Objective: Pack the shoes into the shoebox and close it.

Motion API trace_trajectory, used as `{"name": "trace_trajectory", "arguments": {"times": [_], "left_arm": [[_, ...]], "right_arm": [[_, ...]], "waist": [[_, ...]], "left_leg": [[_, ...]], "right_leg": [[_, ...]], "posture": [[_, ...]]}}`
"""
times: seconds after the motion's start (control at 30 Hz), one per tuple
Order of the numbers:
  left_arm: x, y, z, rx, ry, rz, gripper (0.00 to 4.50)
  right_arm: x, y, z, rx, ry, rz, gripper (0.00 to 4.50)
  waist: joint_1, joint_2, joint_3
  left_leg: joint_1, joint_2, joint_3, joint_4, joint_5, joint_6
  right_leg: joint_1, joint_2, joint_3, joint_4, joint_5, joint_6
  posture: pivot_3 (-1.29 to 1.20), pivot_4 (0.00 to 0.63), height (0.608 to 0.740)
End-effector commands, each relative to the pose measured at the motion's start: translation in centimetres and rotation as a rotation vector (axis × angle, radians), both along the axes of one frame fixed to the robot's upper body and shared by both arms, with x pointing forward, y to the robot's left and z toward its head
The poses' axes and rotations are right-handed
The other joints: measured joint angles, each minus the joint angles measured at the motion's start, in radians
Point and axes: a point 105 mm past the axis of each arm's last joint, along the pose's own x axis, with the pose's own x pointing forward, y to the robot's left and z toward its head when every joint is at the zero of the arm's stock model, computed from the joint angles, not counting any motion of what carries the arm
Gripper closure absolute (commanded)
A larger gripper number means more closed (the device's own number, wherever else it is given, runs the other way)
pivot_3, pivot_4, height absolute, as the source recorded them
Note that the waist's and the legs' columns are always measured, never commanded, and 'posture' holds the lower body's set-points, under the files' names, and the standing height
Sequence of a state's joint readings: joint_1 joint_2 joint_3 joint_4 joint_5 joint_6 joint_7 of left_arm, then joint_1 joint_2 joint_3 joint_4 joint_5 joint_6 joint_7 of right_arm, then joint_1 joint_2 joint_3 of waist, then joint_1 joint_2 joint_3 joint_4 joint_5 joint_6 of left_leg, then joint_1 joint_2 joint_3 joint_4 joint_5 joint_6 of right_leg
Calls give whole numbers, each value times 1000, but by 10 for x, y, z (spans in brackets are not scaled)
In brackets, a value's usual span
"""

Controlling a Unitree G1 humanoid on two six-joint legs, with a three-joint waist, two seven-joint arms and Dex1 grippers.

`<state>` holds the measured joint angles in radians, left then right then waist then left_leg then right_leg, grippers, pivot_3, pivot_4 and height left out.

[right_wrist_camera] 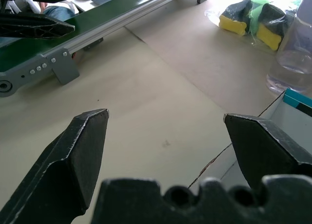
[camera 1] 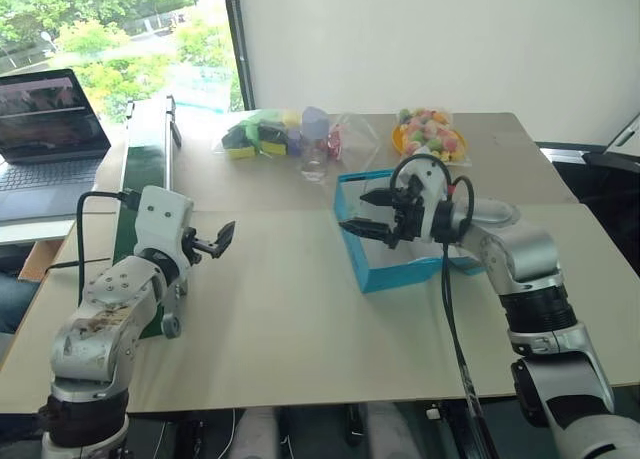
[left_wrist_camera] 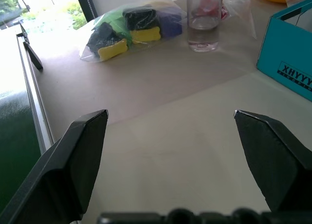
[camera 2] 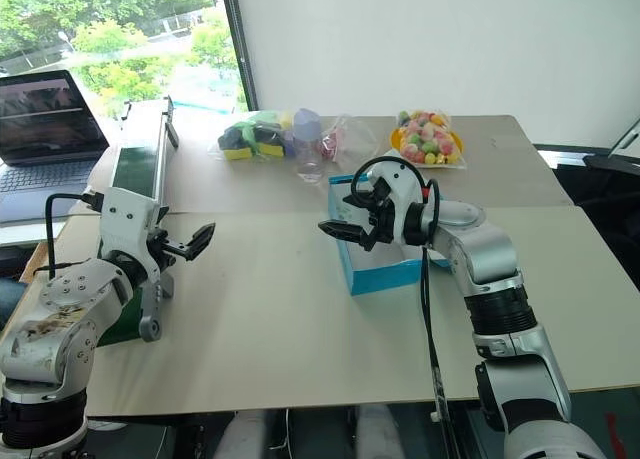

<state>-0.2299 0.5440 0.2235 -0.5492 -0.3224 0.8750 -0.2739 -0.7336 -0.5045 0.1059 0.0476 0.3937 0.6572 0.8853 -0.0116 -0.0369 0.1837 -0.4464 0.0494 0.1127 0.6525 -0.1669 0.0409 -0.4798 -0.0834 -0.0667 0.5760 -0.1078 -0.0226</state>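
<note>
A bright turquoise-blue rectangular shoebox [camera 2: 378, 269] sits on a pale tabletop, right of centre. Its top is open, showing a whitish inside. It is turned at a slight angle to the table's edge. One outer side bears dark printed lettering. Part of the box is hidden behind a robot arm.

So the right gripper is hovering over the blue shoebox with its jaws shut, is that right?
Not quite. The right gripper does hover at the shoebox, over its near-left edge, but its jaws are open, not shut. The right wrist view shows the two black fingers spread wide with nothing between them.
</note>
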Motion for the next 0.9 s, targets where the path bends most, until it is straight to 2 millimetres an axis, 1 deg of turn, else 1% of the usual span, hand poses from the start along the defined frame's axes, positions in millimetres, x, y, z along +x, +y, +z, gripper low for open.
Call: {"name": "trace_trajectory", "arguments": {"times": [0.03,0.1,0.13,0.2,0.23,0.3,0.43,0.53,0.63,0.73,0.83,0.9], "left_arm": [[3,17,14,11,-71,90,77],[6,52,22,-48,-123,281,77],[5,66,25,-64,-139,352,77],[2,82,28,-75,-167,437,77],[1,87,28,-77,-177,463,77],[-3,97,24,-103,-175,514,77],[-7,107,18,-158,-175,564,77],[-8,107,14,-160,-167,564,77],[-9,108,11,-161,-160,569,77],[-10,112,8,-162,-156,583,77],[-7,114,4,-159,-149,578,77],[-3,114,-3,-155,-136,565,77]], "right_arm": [[2,-1,12,2,-66,-6,0],[7,-1,16,6,-83,-25,0],[10,0,19,11,-91,-31,0],[15,4,24,29,-106,-33,0],[17,6,26,37,-111,-33,0],[21,16,33,65,-123,-18,0],[25,34,43,113,-142,28,0],[26,43,44,125,-151,53,0],[28,46,43,122,-158,47,0],[27,46,41,128,-148,57,0],[25,47,41,135,-140,67,0],[22,48,41,142,-136,75,0]], "waist": [[0,0,0],[0,0,0],[-1,0,0],[-4,0,0],[-6,0,0],[-4,0,0],[-3,0,0],[1,0,0],[3,0,0],[0,0,0],[-1,0,0],[-1,0,0]], "left_leg": [[0,0,0,0,0,0],[0,0,0,0,0,0],[0,0,0,0,0,0],[0,0,0,0,0,0],[1,0,0,0,0,0],[1,0,0,0,0,0],[1,0,0,0,0,0],[1,0,0,0,0,0],[0,0,1,-1,0,0],[-1,-1,2,-1,0,0],[0,0,2,-1,0,0],[0,0,2,-1,0,0]], "right_leg": [[0,0,0,0,0,0],[0,0,0,0,0,0],[0,0,0,0,0,0],[0,0,0,0,0,0],[0,0,0,0,0,0],[0,0,0,1,0,0],[0,0,0,1,0,0],[0,0,-1,1,0,0],[0,-1,-1,1,0,0],[-1,-3,-1,1,0,0],[-1,-3,-1,1,0,0],[-1,-3,-2,1,0,0]], "posture": [[0,150,738],[0,150,738],[0,150,738],[0,150,738],[0,150,738],[0,150,738],[0,150,738],[0,150,738],[0,150,738],[0,150,738],[0,150,738],[0,150,738]]}}
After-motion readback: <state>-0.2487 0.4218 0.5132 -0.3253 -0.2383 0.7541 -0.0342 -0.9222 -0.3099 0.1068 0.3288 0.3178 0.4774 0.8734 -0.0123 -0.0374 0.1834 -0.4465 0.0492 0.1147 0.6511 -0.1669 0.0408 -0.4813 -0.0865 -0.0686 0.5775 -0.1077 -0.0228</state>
